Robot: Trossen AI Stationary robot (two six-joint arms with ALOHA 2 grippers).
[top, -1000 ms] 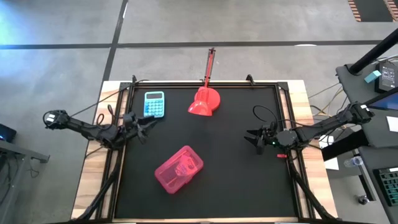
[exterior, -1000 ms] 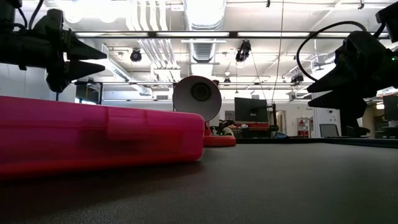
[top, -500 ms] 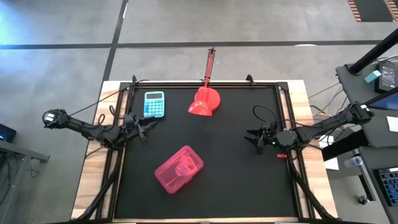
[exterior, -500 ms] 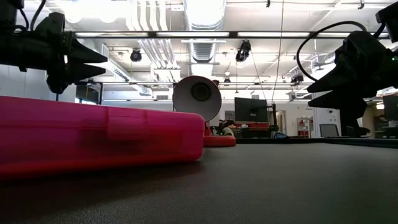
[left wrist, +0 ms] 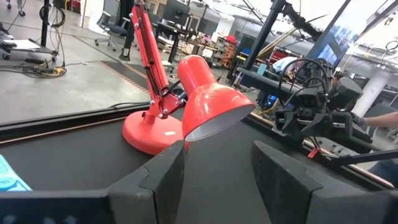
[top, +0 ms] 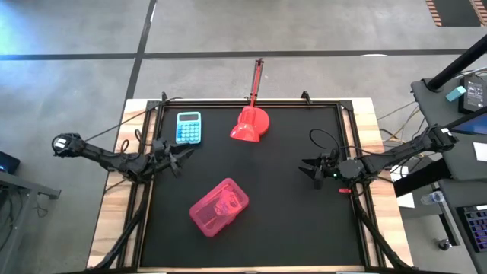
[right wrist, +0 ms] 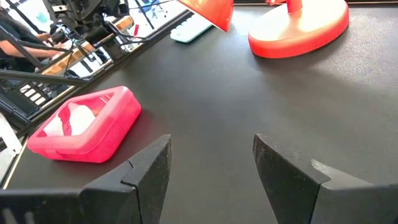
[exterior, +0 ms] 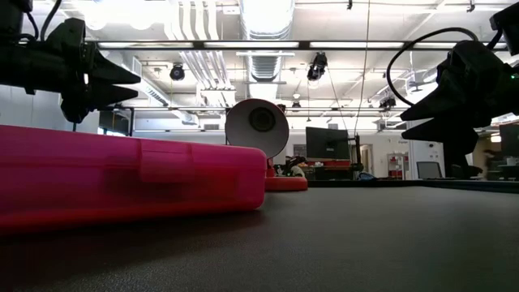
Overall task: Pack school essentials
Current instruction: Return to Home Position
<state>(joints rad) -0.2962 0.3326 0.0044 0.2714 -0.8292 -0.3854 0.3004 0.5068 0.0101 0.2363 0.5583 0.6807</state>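
We see red supply box (top: 219, 207) lid down on black mat (top: 289, 228), front-left of centre; contents just pale shapes thru lid, can't tell which; L gripper (top: 180, 157) hovers by mat's left edge, fingers apart, nothing held; R gripper (top: 307, 168) near right edge, fingers apart too, empty; calculator (top: 189, 127) and red lamp (top: 249, 125) at back, well apart from box.

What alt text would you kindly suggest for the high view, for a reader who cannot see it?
A closed pink-red supply box lies on the black table, left of centre. A light-blue calculator and a red desk lamp sit along the far edge. The left gripper and right gripper hover at opposite sides, fingers open, holding nothing.
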